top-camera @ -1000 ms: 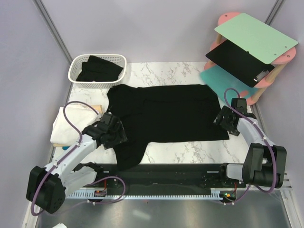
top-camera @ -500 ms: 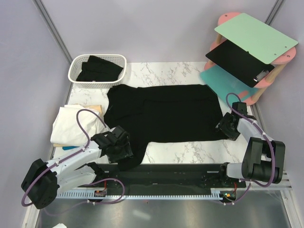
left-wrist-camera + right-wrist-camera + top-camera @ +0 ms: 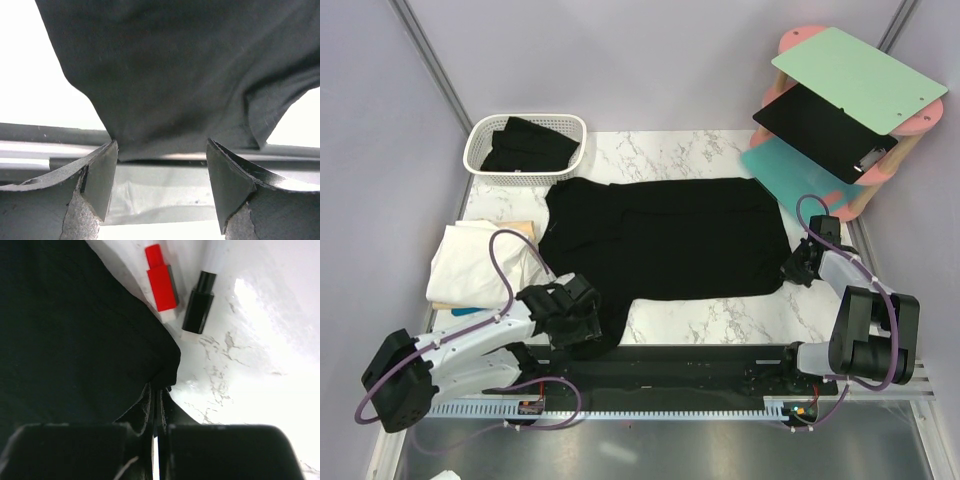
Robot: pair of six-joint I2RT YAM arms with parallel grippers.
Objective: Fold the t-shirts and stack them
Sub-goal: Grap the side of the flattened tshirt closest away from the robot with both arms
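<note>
A black t-shirt (image 3: 660, 235) lies spread across the marble table, and its near left part hangs over the front edge. My left gripper (image 3: 578, 318) is at that hanging part. In the left wrist view it (image 3: 162, 180) stands open, with the cloth edge (image 3: 175, 75) just beyond its fingertips. My right gripper (image 3: 796, 268) is at the shirt's near right corner. The right wrist view shows it (image 3: 157, 407) shut on that corner of black cloth (image 3: 75, 340). White and cream t-shirts (image 3: 475, 262) lie piled at the left edge.
A white lattice basket (image 3: 480, 135) at the back left holds black cloth (image 3: 525, 148). A pink rack with a green board (image 3: 855, 72) and a black board (image 3: 820, 130) stands at the back right. A red block (image 3: 161, 282) and a black cylinder (image 3: 198, 302) lie beside the shirt corner.
My right gripper has shut on the shirt's near right corner. My left gripper has moved down towards the table's front edge along the hanging cloth and stayed open.
</note>
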